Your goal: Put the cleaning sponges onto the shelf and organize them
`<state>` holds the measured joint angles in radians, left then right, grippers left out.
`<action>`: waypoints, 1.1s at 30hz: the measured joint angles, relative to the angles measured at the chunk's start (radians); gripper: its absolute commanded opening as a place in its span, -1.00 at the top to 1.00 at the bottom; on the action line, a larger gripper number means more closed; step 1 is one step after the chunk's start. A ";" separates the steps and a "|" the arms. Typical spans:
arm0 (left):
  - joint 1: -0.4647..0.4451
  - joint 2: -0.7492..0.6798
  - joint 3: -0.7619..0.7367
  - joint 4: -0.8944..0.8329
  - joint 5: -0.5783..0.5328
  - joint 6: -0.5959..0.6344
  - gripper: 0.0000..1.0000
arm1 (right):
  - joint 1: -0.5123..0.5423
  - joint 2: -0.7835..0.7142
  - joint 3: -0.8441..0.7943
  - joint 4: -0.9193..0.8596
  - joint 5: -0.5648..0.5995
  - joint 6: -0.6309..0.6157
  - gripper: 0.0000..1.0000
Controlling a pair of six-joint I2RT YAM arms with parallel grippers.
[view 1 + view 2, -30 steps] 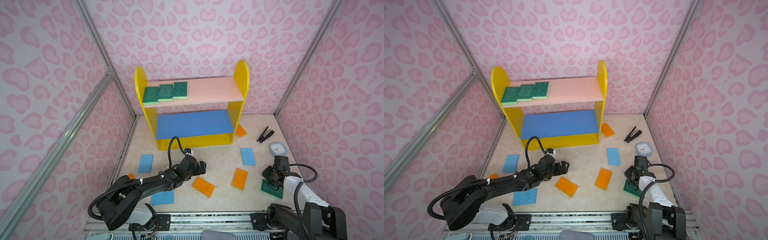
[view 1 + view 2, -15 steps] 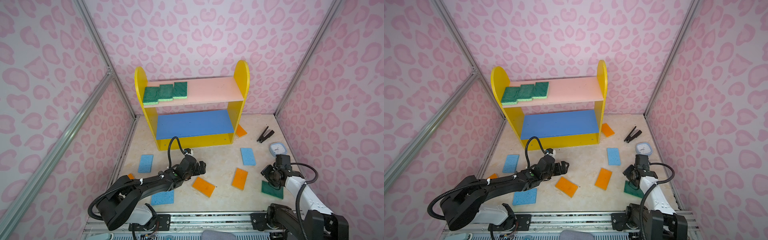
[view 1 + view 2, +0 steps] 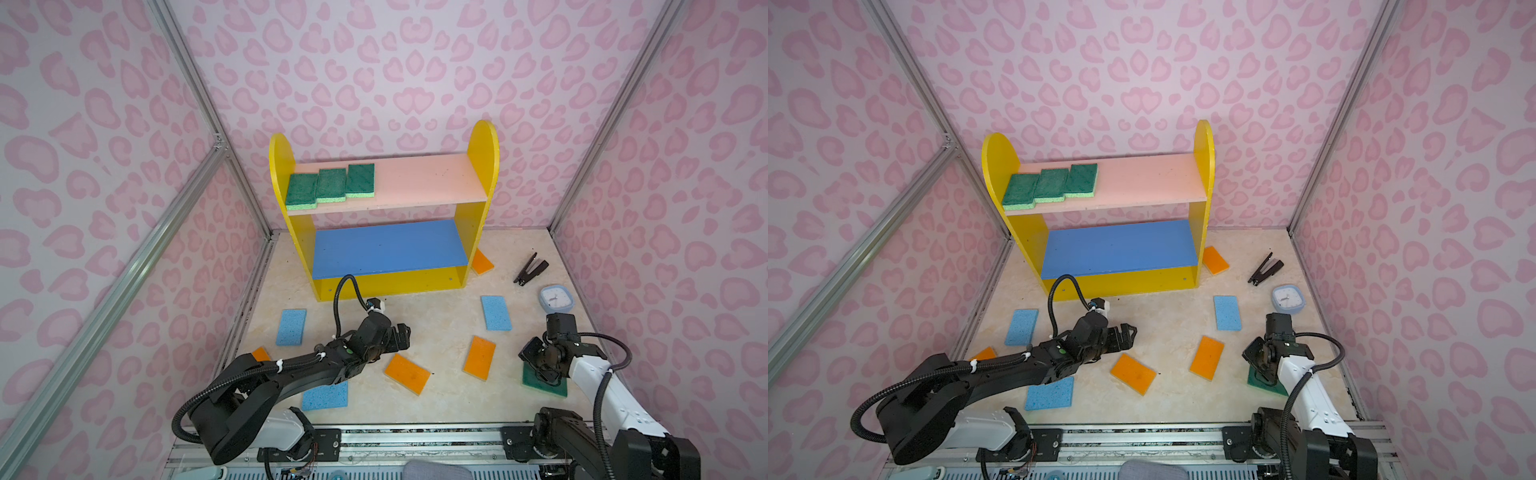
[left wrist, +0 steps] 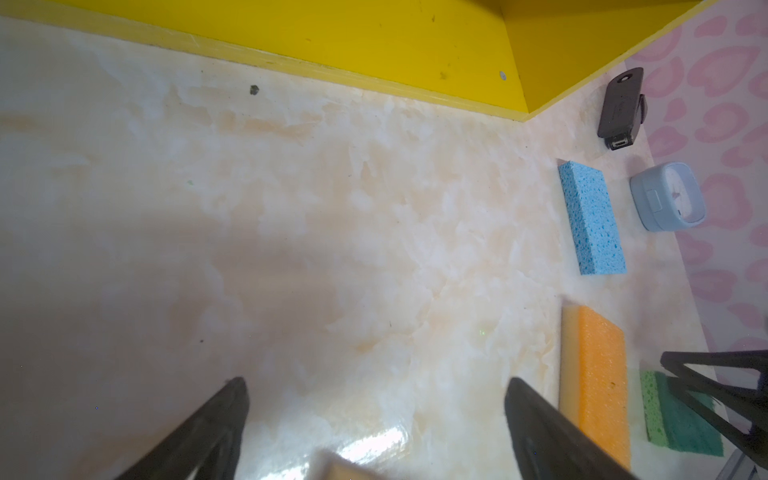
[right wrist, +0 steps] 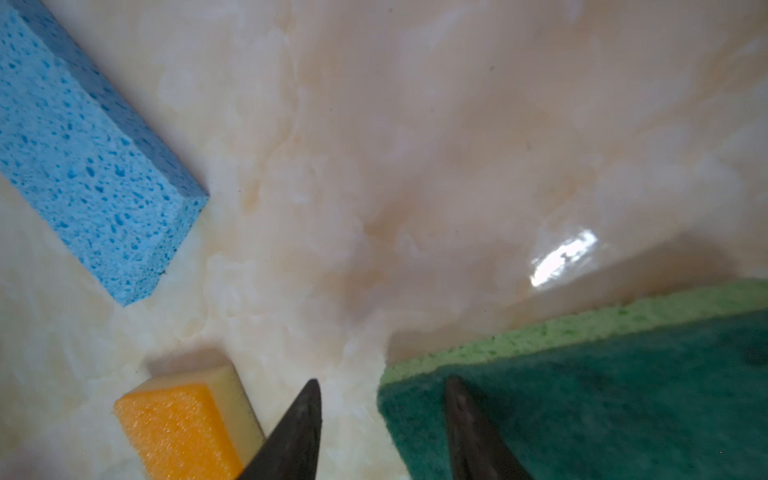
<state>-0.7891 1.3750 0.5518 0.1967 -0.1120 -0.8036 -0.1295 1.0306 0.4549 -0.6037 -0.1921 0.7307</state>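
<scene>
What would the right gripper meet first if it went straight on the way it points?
Probably the green sponge: the right gripper has one finger over its edge, the other over bare floor.

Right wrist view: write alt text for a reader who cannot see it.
The right claw, jaws apart, straddles a corner of a green sponge on a marbled table. A blue sponge and an orange sponge lie nearby.
</scene>
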 measured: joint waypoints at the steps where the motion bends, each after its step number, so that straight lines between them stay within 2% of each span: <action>1: 0.001 -0.001 0.000 0.000 0.000 0.000 -0.94 | 0.008 0.016 -0.005 0.017 0.007 0.003 0.07; 5: 0.003 -0.001 0.000 0.000 0.000 -0.006 -0.94 | 0.017 0.066 -0.010 0.036 0.031 0.016 0.28; 13: 0.006 -0.001 0.000 0.000 0.000 -0.006 -0.94 | 0.018 0.080 -0.010 0.025 0.069 0.018 0.97; 14: 0.006 -0.001 0.000 0.000 0.000 -0.006 -0.94 | 0.018 0.075 -0.013 0.032 0.069 0.018 1.00; 21: 0.006 0.001 0.000 0.000 0.000 -0.006 -0.94 | 0.019 0.028 -0.022 0.043 0.061 0.009 1.00; 25: 0.006 -0.009 0.001 -0.008 -0.001 -0.006 -0.94 | 0.051 0.014 0.027 0.016 -0.010 -0.003 1.00; 29: 0.020 -0.071 0.001 -0.030 -0.001 -0.006 -0.94 | 0.155 0.019 0.153 0.003 -0.031 -0.029 1.00; 33: 0.061 -0.159 -0.019 -0.050 0.000 -0.006 -0.94 | 0.327 0.065 0.304 -0.014 -0.032 -0.063 1.00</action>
<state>-0.7280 1.2160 0.5323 0.1467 -0.1120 -0.8101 0.1978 1.0954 0.7586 -0.6182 -0.2245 0.6678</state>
